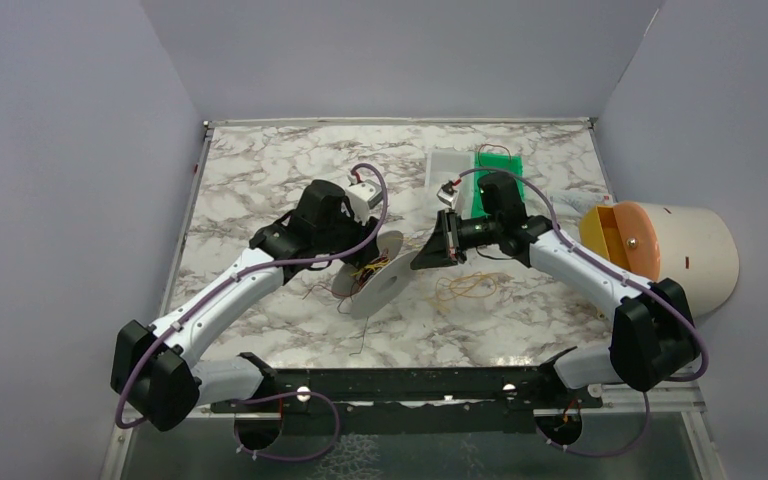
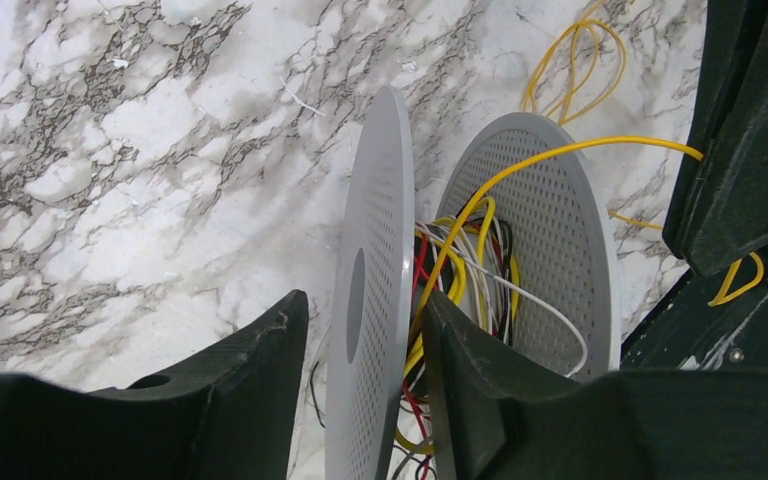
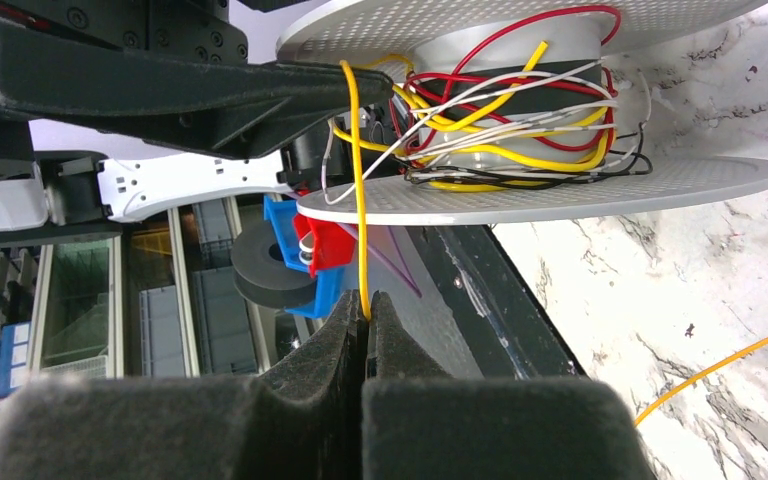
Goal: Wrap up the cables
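Step in hand: winding, judged part done. Nearest, loose cables lie in yellow loops on the table just right of the spool. Thin dark strands trail from the spool toward the near edge, and none of these is yet wound. The spool is held tilted at mid-table, with a tangle of yellow, red, white and black turns round its core. The left gripper straddles one disc of the spool, its fingers not yet closed against that disc on either side. The right gripper, just right of the spool, has its fingers pressed together on a single yellow cable, which bends over the left gripper's finger on its way from the pinch to the core. Next move, as judged: close the left gripper and open the right one to let go of that strand. The existing turns look slack and could slip. Farther off stand a green board and a clear sheet, and at the right edge an open tub, all well apart from the work.
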`<action>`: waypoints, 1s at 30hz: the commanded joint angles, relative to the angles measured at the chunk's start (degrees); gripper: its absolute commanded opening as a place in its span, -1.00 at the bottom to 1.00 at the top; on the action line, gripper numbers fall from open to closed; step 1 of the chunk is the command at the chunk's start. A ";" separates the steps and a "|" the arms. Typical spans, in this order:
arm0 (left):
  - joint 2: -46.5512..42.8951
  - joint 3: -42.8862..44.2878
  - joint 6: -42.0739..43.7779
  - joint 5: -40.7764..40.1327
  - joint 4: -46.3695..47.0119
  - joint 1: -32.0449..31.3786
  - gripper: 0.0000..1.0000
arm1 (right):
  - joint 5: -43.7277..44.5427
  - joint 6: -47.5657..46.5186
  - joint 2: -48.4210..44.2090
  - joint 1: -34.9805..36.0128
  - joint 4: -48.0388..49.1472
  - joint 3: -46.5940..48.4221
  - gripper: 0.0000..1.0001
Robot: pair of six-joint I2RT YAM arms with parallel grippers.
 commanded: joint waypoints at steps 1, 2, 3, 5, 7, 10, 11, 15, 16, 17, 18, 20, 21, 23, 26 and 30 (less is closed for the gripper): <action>0.48 1.65 0.61 0.31 0.31 -0.24 -0.11 | -1.32 0.51 -0.01 0.33 2.19 -0.93 -0.98; 0.51 1.68 0.58 0.44 0.29 -0.24 -0.16 | -1.30 0.52 0.01 0.33 2.27 -1.01 -0.98; 0.51 1.65 0.61 0.59 0.37 -0.26 -0.21 | -1.30 0.52 -0.03 0.33 2.38 -1.01 -0.98; 0.51 1.66 0.57 0.63 0.44 -0.32 -0.32 | -1.30 0.73 0.12 0.32 2.70 -1.25 -0.98; 0.43 1.63 0.59 0.61 0.62 -0.28 -0.45 | -1.38 1.08 0.03 0.40 3.29 -1.43 -0.98; 0.10 1.41 0.60 0.73 1.02 -0.33 -0.65 | -1.43 1.57 0.00 0.49 4.08 -1.93 -0.98; -0.09 1.31 0.61 0.77 1.16 -0.33 -0.69 | -1.39 1.73 -0.04 0.51 4.27 -1.95 -0.98; -0.90 0.52 0.65 0.23 1.73 -0.33 -0.82 | -0.74 1.95 -0.15 0.59 4.58 -1.82 -0.92; -1.18 0.27 0.61 0.09 1.78 -0.33 -0.99 | -0.55 1.83 -0.23 0.60 4.53 -1.78 -0.86; -1.61 0.04 0.41 -0.19 1.98 -0.33 -1.00 | -0.39 1.63 -0.27 0.60 4.48 -1.60 -0.78; -2.10 -0.31 0.41 -0.36 2.23 -0.33 -1.00 | -0.03 1.30 -0.30 0.60 4.32 -1.38 -0.69; -3.09 -0.85 0.59 -0.62 2.57 -0.41 -1.00 | 0.75 0.41 -0.50 0.64 3.66 -0.83 -0.50; -3.62 -1.08 0.61 -0.75 2.80 -0.46 -1.00 | 1.26 -0.23 -0.61 0.68 3.28 -0.61 -0.44; -4.53 -1.61 0.56 -0.86 3.08 -0.50 -1.00 | 2.53 -1.51 -0.90 0.65 2.48 -0.18 -0.35; -5.30 -2.06 0.53 -1.10 3.27 -0.59 -1.00 | 4.81 -4.63 -1.27 0.66 0.33 0.39 -0.22; -6.14 -2.39 -0.09 -2.31 3.24 -0.66 -1.00 | 8.01 -8.23 -2.28 0.64 -1.71 0.30 -0.12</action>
